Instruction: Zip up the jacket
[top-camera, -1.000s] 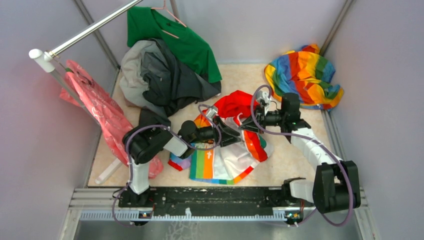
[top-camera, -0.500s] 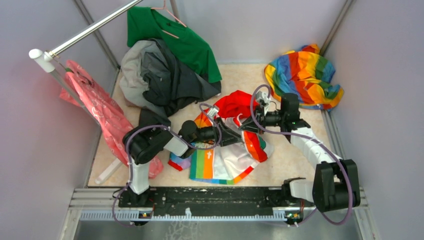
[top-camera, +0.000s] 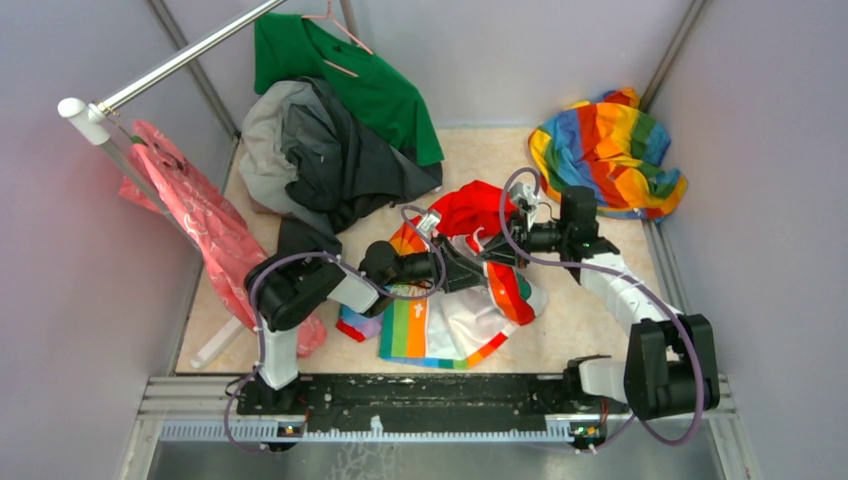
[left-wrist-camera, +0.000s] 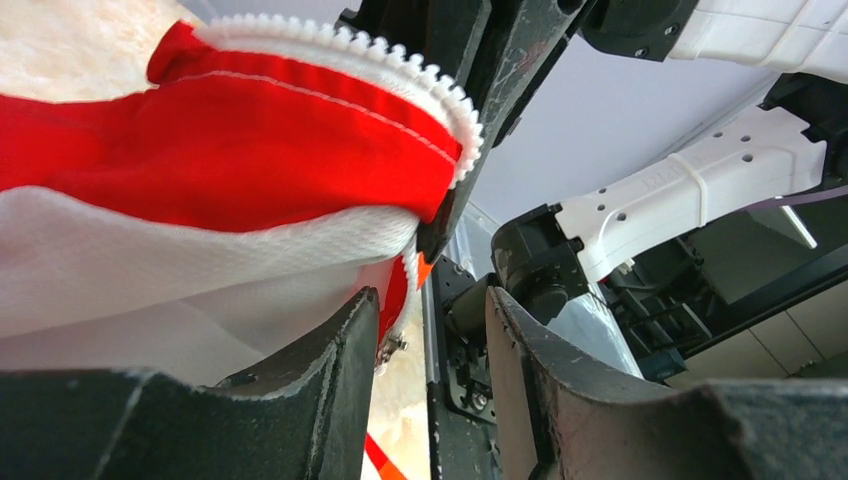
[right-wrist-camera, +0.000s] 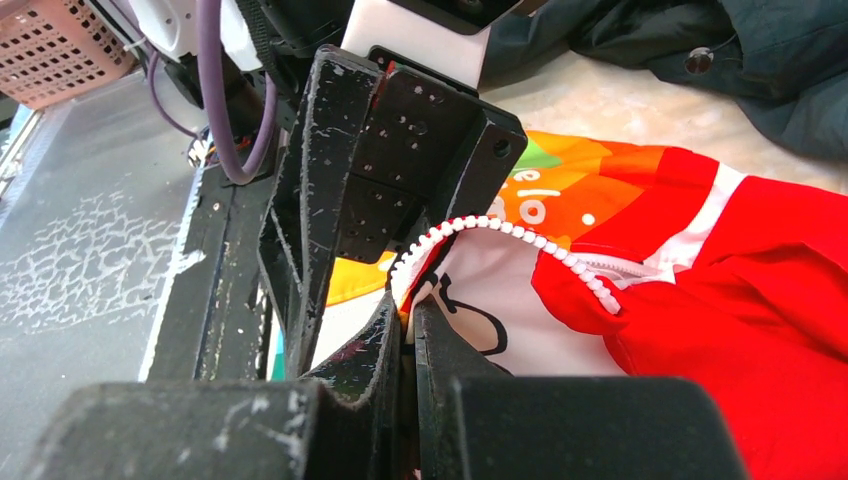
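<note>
The jacket (top-camera: 455, 320) lies crumpled mid-table, white with rainbow panels and a red hood. My right gripper (top-camera: 497, 250) reaches in from the right and is shut on the jacket's front edge, beside the white zipper teeth (right-wrist-camera: 520, 232). In the right wrist view that gripper (right-wrist-camera: 410, 305) has its jaws pressed together on the cloth. My left gripper (top-camera: 478, 268) faces it from the left. In its own view the left gripper (left-wrist-camera: 430, 300) is open, with nothing between its jaws. The red hood cloth (left-wrist-camera: 250, 150) and the toothed edge (left-wrist-camera: 440, 90) hang just above its left finger (left-wrist-camera: 330, 380).
A dark grey garment pile (top-camera: 320, 160) and a green shirt (top-camera: 370, 80) lie at the back left. An all-rainbow cloth (top-camera: 605, 150) sits in the back right corner. A pink garment (top-camera: 200, 220) hangs from the rail (top-camera: 180, 60) on the left. Walls enclose three sides.
My left arm has crept slightly to the right, toward the right gripper. The right arm and the jacket have hardly moved.
</note>
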